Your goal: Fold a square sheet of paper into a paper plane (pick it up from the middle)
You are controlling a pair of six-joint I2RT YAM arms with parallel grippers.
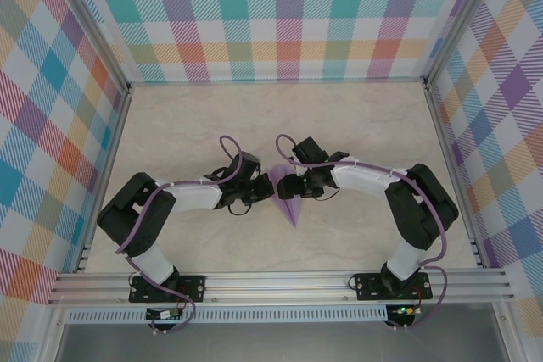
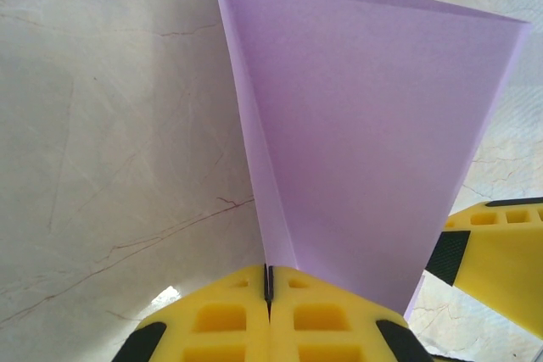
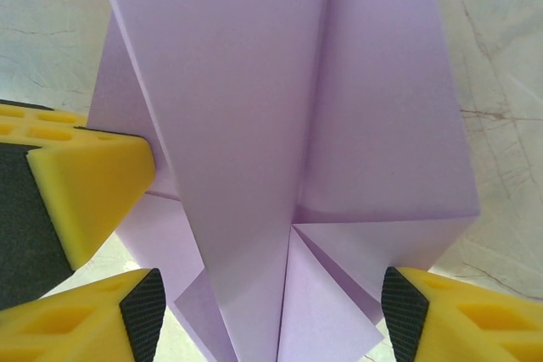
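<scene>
From the left wrist, pinches the paper plane's [image 2: 365,125] fold in the closed left tool [image 2: 268,281]. From the right wrist, straddles it with the right tool [image 3: 271,303] gaping.

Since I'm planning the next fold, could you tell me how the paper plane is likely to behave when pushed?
Probably light and floppy: the paper plane looks thin, its layers splaying apart. Its centre crease likely stiffens it lengthwise. The left gripper pinches just one edge, so a push may swing it.

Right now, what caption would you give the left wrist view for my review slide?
Left gripper shut on a crease of the folded lavender paper plane, marble table behind.
</scene>
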